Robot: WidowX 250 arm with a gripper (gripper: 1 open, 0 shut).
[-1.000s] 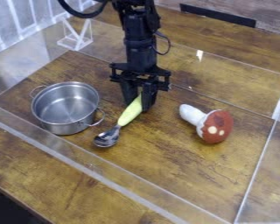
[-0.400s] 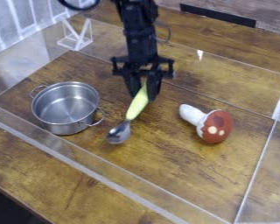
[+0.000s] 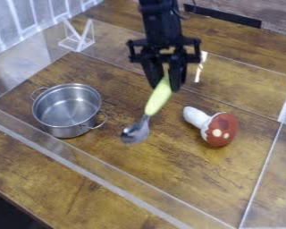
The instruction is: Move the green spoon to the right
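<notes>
The green spoon (image 3: 156, 101) hangs tilted in the air, its pale yellow-green handle pinched at the top end and its silver bowl (image 3: 135, 134) lowest, just above the wooden table. My gripper (image 3: 170, 79) points almost straight down and is shut on the handle's upper end. The black arm rises behind it toward the top of the view. The spoon hangs between the steel pot and the mushroom, touching neither.
A steel pot (image 3: 65, 108) stands at the left. A red-capped toy mushroom (image 3: 214, 123) lies on its side at the right. A clear plastic barrier (image 3: 267, 170) rims the wooden table, and a clear plastic stand (image 3: 76, 34) stands at the back left.
The gripper has lifted the spoon off the table and carried it up and to the right, away from the pot. Pot and mushroom have not moved.
</notes>
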